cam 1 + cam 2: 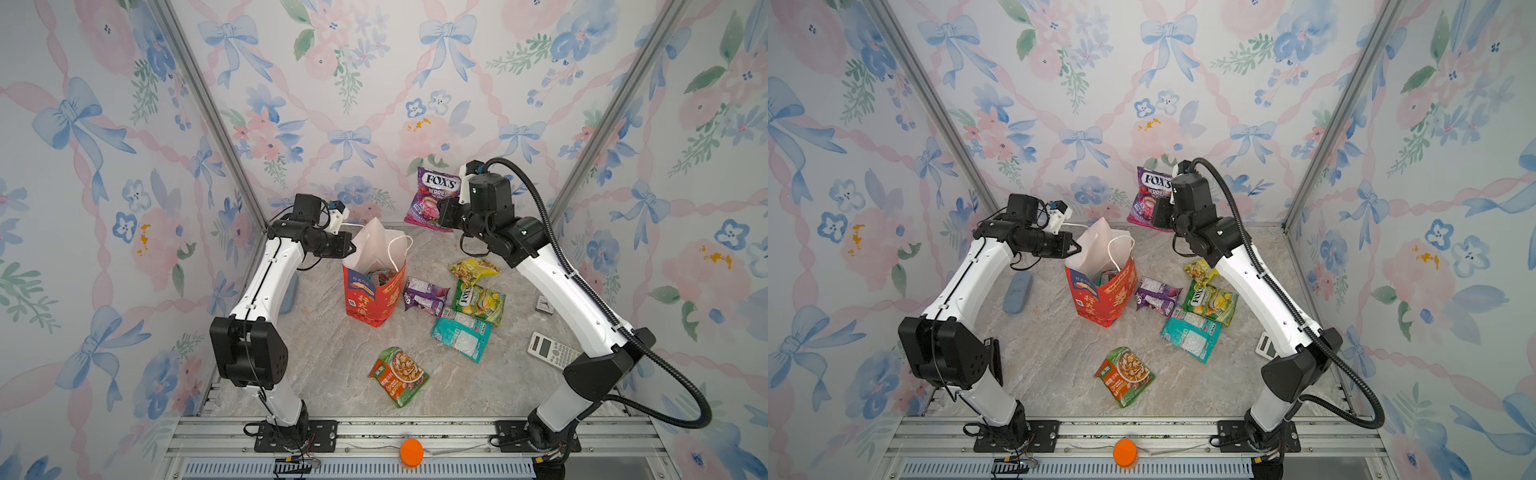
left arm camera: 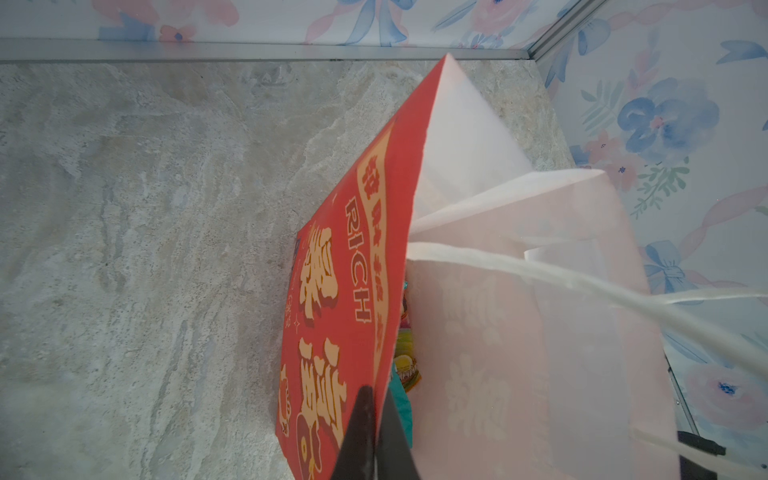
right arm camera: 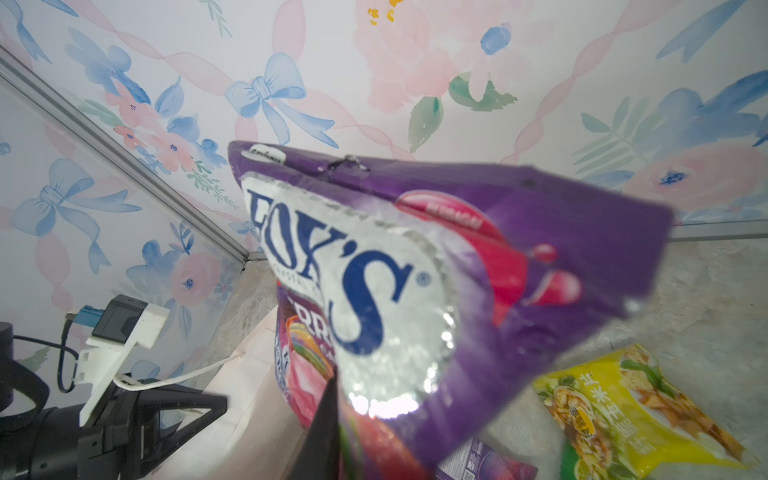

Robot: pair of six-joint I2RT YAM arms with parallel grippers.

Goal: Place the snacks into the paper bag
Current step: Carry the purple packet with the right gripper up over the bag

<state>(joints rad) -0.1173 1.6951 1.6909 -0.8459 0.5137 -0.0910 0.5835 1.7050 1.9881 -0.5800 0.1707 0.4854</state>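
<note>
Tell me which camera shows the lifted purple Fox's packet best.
The right wrist view: the purple FOX'S packet fills the picture, its logo readable. Both top views show it small, partly hidden by the right arm. The left wrist view misses it.

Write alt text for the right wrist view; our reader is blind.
A purple FOX'S berries packet, pinched in the right gripper's jaws, fills the frame above the marbled table. A yellow snack packet lies on it; the left gripper holds the paper bag's rim.

Top pair overhead; L wrist cam close on paper bag (image 2: 340, 291)
</note>
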